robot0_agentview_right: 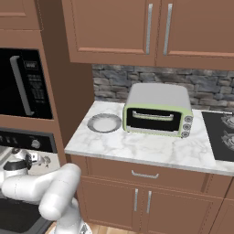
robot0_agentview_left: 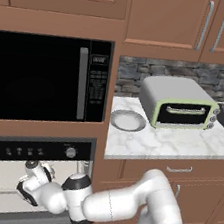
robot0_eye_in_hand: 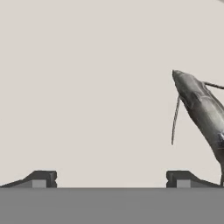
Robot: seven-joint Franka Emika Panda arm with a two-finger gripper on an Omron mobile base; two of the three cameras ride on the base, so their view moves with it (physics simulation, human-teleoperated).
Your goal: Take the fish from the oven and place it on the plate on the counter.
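Hovering with gripper (robot0_eye_in_hand: 111, 177) jaws spread wide and empty inside oven (robot0_agentview_left: 3, 179), over cream tray (robot0_eye_in_hand: 87, 87); fish (robot0_eye_in_hand: 203, 109) lying at right of hand view, offset beyond right fingertip, long axis running steeply upper-left to lower-right.

Fish (robot0_eye_in_hand: 202, 109): grey, slim, lying on cream oven tray (robot0_eye_in_hand: 87, 87), snout toward upper left in hand view. Oven (robot0_agentview_left: 33, 149): black knob strip, door open. Plate (robot0_agentview_left: 128, 120): small, round, grey-rimmed, empty, on white marble desk (robot0_agentview_left: 170, 142) near its left end.
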